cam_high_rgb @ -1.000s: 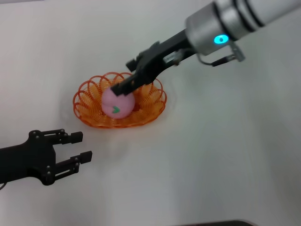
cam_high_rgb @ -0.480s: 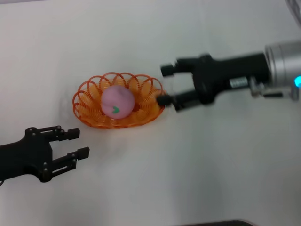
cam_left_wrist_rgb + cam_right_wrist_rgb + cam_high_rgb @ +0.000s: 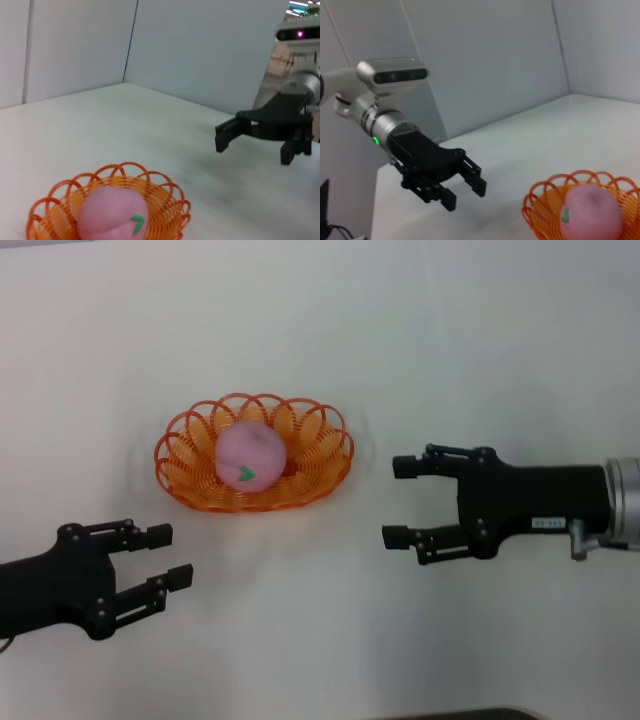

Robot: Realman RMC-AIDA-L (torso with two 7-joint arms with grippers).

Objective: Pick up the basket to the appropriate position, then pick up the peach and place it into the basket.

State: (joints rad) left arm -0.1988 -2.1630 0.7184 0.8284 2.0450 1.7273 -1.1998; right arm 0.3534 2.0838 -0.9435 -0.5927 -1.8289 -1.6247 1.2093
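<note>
Pink toy peach (image 3: 250, 457) sitting inside the orange wire-loop basket (image 3: 330, 475) on the white tabletop (image 3: 320, 320).
Both tools are hovering empty with fingers spread: the right tool (image 3: 396, 501) to the basket's right, the left tool (image 3: 168, 554) near its left front. The smooth, round peach looks light but likely slippery, best gripped across its middle; the springy basket by its rim.

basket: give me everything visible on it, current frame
The basket is a shallow oval of orange looped wire-like plastic with a scalloped rim, looking intact. It sits upright and flat on the white table, left of centre in the head view. The pink peach with its green leaf mark rests inside it, roughly centred. Neither gripper touches it: the left gripper is open in front of it, the right gripper open to its right.
</note>
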